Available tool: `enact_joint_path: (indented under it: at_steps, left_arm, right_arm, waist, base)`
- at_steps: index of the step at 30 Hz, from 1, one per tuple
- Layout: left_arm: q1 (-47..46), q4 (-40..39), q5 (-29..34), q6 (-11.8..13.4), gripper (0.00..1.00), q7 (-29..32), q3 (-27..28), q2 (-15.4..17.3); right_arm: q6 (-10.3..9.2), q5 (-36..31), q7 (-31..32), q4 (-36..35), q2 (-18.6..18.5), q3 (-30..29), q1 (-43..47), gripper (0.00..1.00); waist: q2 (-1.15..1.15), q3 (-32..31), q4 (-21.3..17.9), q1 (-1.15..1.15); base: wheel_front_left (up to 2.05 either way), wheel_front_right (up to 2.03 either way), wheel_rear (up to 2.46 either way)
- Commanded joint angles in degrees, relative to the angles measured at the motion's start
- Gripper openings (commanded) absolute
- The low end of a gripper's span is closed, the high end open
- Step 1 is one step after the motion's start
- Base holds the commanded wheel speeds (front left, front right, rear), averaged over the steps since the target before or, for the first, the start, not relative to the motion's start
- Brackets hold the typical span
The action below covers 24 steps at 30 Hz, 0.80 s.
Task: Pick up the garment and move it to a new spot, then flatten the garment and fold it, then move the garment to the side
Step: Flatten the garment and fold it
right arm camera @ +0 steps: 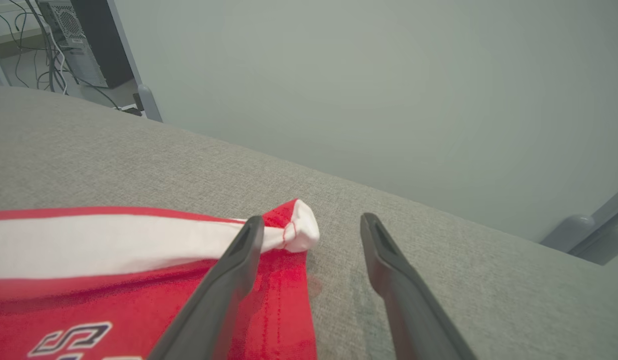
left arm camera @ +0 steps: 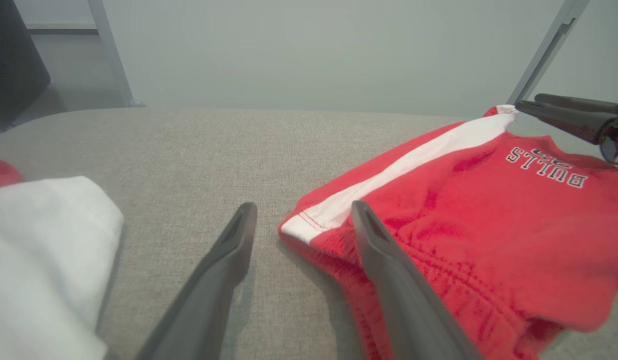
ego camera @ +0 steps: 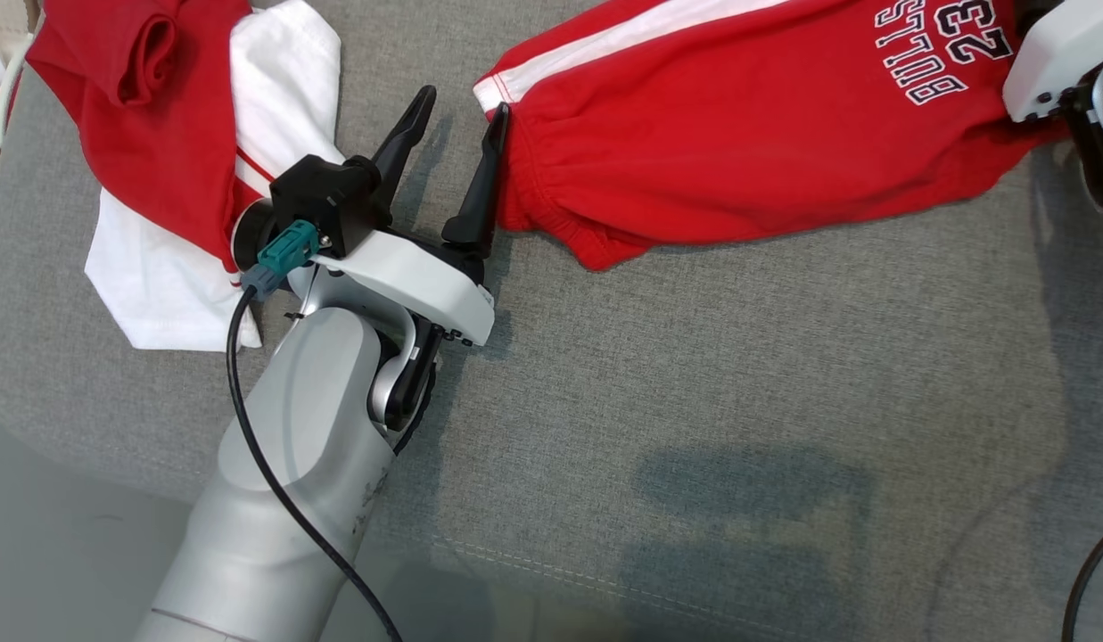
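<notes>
The red shorts [ego camera: 738, 152] are lying spread across the grey cloth-covered worktop [ego camera: 738, 401], towards its far edge, with a white stripe [ego camera: 622, 36] running along their far side and dark-edged white lettering [ego camera: 943, 45] sitting near their right end. At the left end of the shorts the left pincer [ego camera: 462, 102] is moving through the air above the cloth with its two dark fingers standing wide apart and gripping nothing; one finger is just above the gathered red edge of the shorts, and the other is standing over bare cloth to the left of them. At the right end of the shorts the right pincer [right arm camera: 312, 220] is also gaping wide and holding nothing, one finger sitting beside the bunched white tip of the stripe and the other over bare grey cloth beyond the shorts. Well to the left of the shorts, past the left pincer, a crumpled red-and-white garment [ego camera: 159, 134] is lying on the same worktop. A black cable [ego camera: 248, 428] is trailing down along the pale left forearm.
</notes>
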Motion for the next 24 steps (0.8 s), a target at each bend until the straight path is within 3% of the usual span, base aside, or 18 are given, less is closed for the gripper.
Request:
enact_joint_path:
  at_steps: [1, 15, 24]
  left_arm:
    - [0.36, -1.61, 0.81, 0.56, 1.0, -0.5, 1.86, 1.8]
    - [9.14, -1.05, 3.89, 0.73, 1.0, -0.5, 4.88, 1.8]
    - [14.78, -2.57, 5.22, 0.59, 1.0, -0.5, 4.69, 1.8]
  right_arm:
    - [-0.01, 0.45, -0.51, -1.86, 0.27, -0.42, 0.94, 1.0]
    - [-0.01, 3.87, -0.51, -14.16, -0.37, -4.99, 16.44, 1.0]
    - [-0.01, 11.84, -0.51, -14.46, 1.08, -5.56, 24.15, 1.0]
  waist:
    - [0.0, -0.86, -0.5, 0.0]
    - [0.0, -10.52, -4.44, 0.0]
    - [0.0, -13.73, -3.96, 0.0]
  base:
    - [0.0, 0.0, 0.0]
    - [0.0, 0.0, 0.0]
    - [0.0, 0.0, 0.0]
